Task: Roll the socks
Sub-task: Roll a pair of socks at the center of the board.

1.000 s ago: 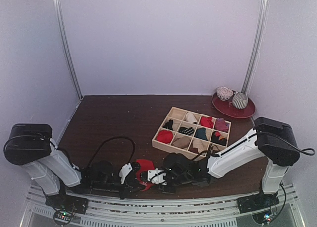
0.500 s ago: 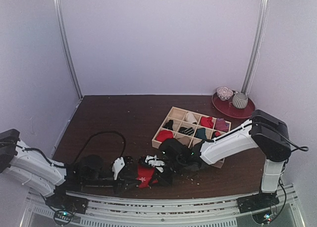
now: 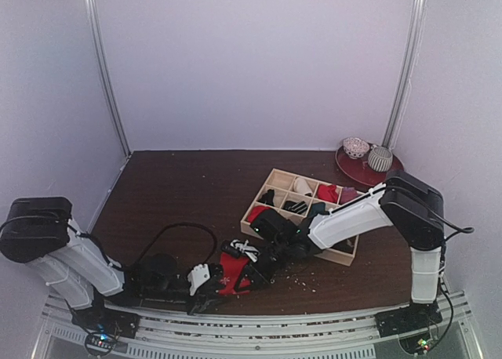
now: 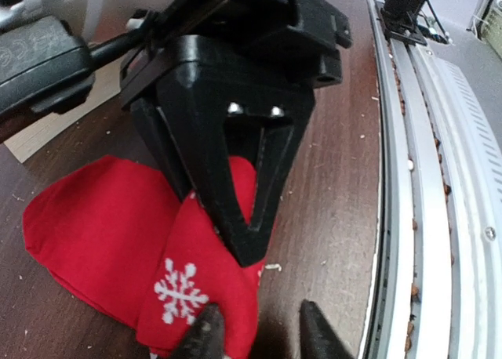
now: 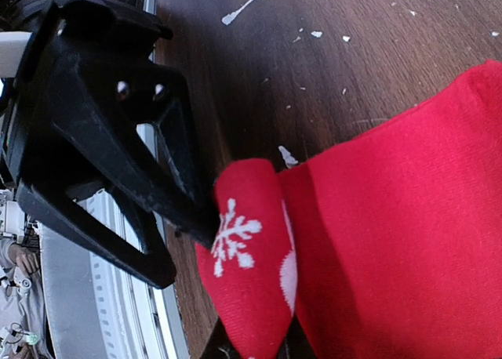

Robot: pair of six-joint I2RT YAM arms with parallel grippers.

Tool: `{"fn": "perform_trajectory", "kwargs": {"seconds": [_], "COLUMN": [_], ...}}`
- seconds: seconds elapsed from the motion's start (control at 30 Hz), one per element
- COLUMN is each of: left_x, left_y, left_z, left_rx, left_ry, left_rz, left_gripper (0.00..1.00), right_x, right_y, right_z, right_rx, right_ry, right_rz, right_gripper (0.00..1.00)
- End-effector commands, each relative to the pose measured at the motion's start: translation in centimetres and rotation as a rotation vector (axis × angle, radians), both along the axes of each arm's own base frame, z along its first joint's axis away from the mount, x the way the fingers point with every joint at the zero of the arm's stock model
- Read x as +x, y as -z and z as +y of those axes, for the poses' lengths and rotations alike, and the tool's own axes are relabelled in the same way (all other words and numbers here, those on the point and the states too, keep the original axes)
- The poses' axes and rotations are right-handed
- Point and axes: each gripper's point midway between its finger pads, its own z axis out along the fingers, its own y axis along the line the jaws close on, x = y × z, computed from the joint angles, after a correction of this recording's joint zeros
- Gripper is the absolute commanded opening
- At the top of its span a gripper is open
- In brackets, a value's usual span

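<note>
The red sock [image 3: 233,266] lies near the table's front edge, its snowflake-marked end folded over; it shows in the left wrist view [image 4: 110,226] and the right wrist view [image 5: 392,218]. My right gripper [image 3: 244,272] is shut on that fold [image 5: 255,349]; in the left wrist view its fingers [image 4: 247,245] come to a point on the sock. My left gripper [image 3: 208,286] is open [image 4: 263,337], low on the table facing the right one, one fingertip [image 4: 208,331] touching the fold's edge. The magenta sock is not seen loose on the table.
A wooden compartment box [image 3: 339,256] holding several rolled socks stands just behind the right arm. A red plate [image 3: 392,178] with two grey-white patterned round items sits at the back right. The metal rail [image 4: 423,179] runs along the near edge. Crumbs dot the table.
My left gripper has moved right and closer to the sock's folded end. My right gripper has kept its hold on the sock and shifted only slightly.
</note>
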Motion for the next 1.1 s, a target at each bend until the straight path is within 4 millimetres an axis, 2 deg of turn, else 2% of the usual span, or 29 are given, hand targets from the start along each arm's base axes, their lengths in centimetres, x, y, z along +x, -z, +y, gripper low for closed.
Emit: {"fn": "perform_trajectory", "kwargs": {"seconds": [0.0,0.03,0.07,0.2,0.3,0.4,0.47,0.57,0.67,0.83,0.9,1.07], "left_x": [0.4,0.5,0.6,1.2,1.9,1.6,1.2,1.0,1.2,1.1,1.3,1.0], "left_y": [0.1,0.0,0.0,0.8,1.0,1.7,1.4,0.9,0.9,0.2,0.4,1.2], "left_z": [-0.8,-0.8,-0.8,0.0,0.0,0.5,0.5,0.8,0.8,-0.8,-0.9,-0.9], "left_rx": [-0.023,-0.026,-0.029,0.004,0.028,0.087,0.095,0.09,0.102,0.1,0.111,0.135], "left_ry": [-0.004,-0.01,-0.021,-0.092,-0.159,-0.197,-0.206,-0.227,-0.235,-0.184,-0.185,-0.169], "left_rz": [-0.021,-0.021,-0.019,0.03,0.098,0.203,0.265,0.309,0.34,0.355,0.346,0.357], "left_gripper": [0.15,0.04,0.0,0.0,0.0,0.0,0.0,0.0,0.0,0.0,0.0,0.0], "right_x": [-1.6,-1.6,-1.6,-1.3,-0.8,-0.2,0.5,0.9,0.1,-3.1,-3.6,-2.7], "right_y": [3.7,3.6,3.5,1.8,-1.6,-5.1,-6.8,-7.4,-8.4,-6.4,-5.8,-4.4], "right_z": [-2.8,-2.9,-2.9,-3.2,-3.2,-3.4,-3.5,-3.6,-3.1,-1.8,-1.2,-1.4], "right_rx": [-0.16,-0.159,-0.158,-0.122,-0.029,0.074,0.107,0.118,0.172,0.123,0.107,0.078], "right_ry": [-0.001,-0.005,-0.006,0.002,0.013,0.041,0.066,0.065,0.031,-0.123,-0.134,-0.114], "right_rz": [0.074,0.07,0.067,0.009,-0.084,-0.232,-0.373,-0.488,-0.6,-0.8,-0.879,-0.985], "right_gripper": [0.0,0.01,0.04,0.17,0.26,0.31,0.35,0.36,0.39,0.42,0.42,0.45]}}
